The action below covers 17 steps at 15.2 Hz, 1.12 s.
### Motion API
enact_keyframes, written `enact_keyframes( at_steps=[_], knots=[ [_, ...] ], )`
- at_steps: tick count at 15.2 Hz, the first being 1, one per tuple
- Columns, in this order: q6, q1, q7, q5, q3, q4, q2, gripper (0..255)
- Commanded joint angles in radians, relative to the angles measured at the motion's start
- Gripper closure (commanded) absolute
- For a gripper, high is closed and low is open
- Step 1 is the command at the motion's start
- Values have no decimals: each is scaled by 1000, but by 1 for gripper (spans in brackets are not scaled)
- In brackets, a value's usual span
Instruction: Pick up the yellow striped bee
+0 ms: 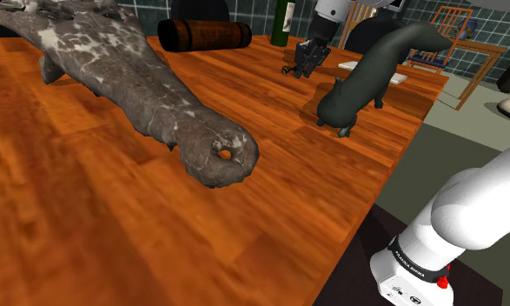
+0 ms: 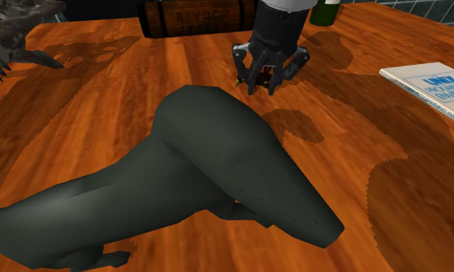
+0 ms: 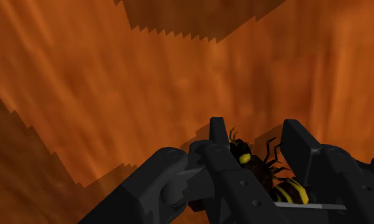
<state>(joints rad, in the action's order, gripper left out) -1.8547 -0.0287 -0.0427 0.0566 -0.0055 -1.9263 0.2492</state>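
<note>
While the gripper (image 2: 265, 80) stands low far across the table (image 1: 157, 252), its parted fingers (image 3: 221, 139) flank the striped bee (image 3: 267, 170) without clasping it.

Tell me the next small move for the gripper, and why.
Probably close the gripper on the bee. In the wrist view the yellow-and-black bee lies between the fingers, which stand apart on either side and do not seem to clasp it yet. The second exterior view shows the gripper down near the table. Lifting now would likely leave the bee behind.
</note>
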Motion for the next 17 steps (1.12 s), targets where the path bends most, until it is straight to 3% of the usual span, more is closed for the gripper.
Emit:
enact_keyframes(
  at_steps=[1, 17],
  knots=[
    [15, 2, -2, 1, 2, 12, -5, 255],
    [211, 1, -12, -1, 0, 257, -54, 255]
  ],
)
